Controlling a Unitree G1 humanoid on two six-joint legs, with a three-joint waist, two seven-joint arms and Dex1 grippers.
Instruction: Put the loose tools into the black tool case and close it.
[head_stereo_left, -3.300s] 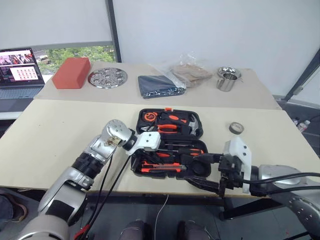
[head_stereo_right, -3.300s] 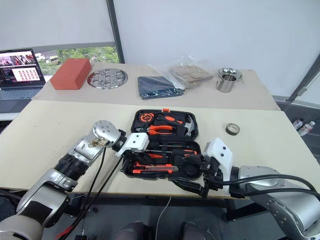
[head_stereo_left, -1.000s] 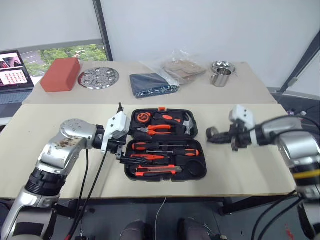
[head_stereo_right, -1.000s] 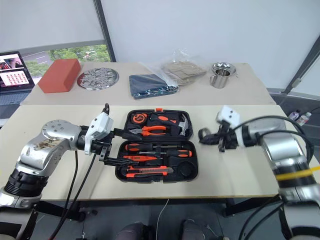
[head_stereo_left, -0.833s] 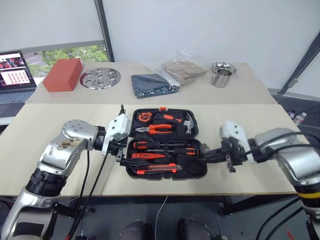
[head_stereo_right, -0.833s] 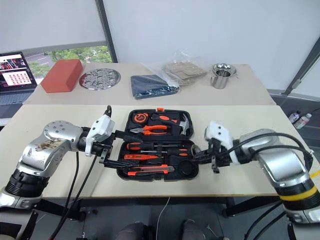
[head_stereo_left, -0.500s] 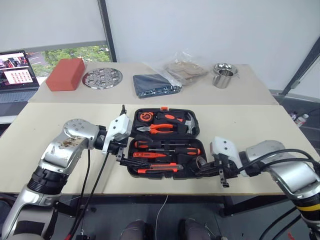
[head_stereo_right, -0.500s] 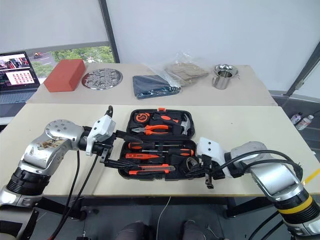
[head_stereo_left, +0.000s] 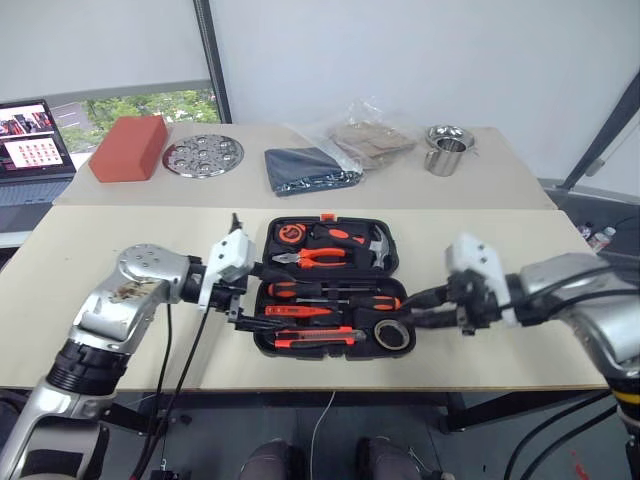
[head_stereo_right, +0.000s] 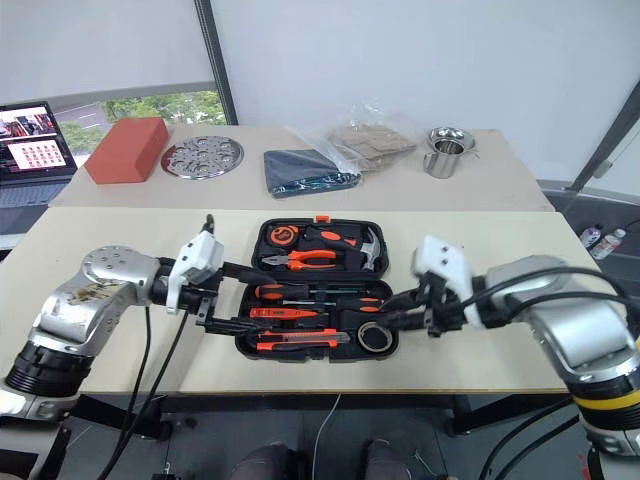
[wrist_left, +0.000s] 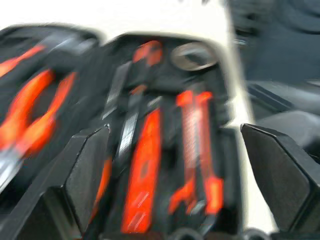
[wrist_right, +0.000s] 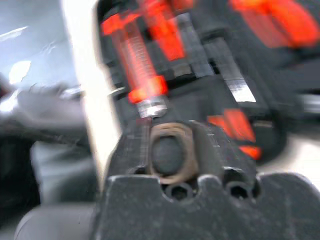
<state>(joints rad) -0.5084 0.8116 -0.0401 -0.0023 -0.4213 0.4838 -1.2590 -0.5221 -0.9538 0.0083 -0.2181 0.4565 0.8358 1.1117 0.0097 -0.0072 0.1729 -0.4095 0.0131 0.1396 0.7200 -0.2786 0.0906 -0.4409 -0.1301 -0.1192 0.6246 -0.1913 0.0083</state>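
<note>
The black tool case (head_stereo_left: 333, 290) lies open in the middle of the frame, on the near worktop (head_stereo_left: 90, 290), with its lid part toward the far side. In the lid part sit the orange-handled pliers (head_stereo_left: 315, 257), a hammer (head_stereo_left: 378, 244) and a tape measure (head_stereo_left: 291, 234). In the near part lie two screwdrivers (head_stereo_left: 320, 292), then the utility knife (head_stereo_left: 318, 336) along the near edge, and the grey tape roll (head_stereo_left: 390, 335) in the lower right corner of the case. The small red tester screwdriver is plain to see between the others.

The left gripper (head_stereo_left: 248, 296) is at the left edge of the case, its fingers (wrist_left: 90, 170) wide apart — in the left wrist view they stand on both sides of the tools, holding nothing. The right gripper (head_stereo_left: 415, 309) is at the right edge of the case, just beside the tape roll. Its fingers look nearly together, but whether they touch the roll or the case I cannot tell; the right wrist view is blurred there.

On the far worktop — a red block (head_stereo_left: 127, 147), a round metal plate (head_stereo_left: 203, 155), a folded dark cloth (head_stereo_left: 310, 169), a plastic bag (head_stereo_left: 372, 140) and a metal cup (head_stereo_left: 444, 150). A laptop (head_stereo_left: 35, 135) is cut off at the upper left.
</note>
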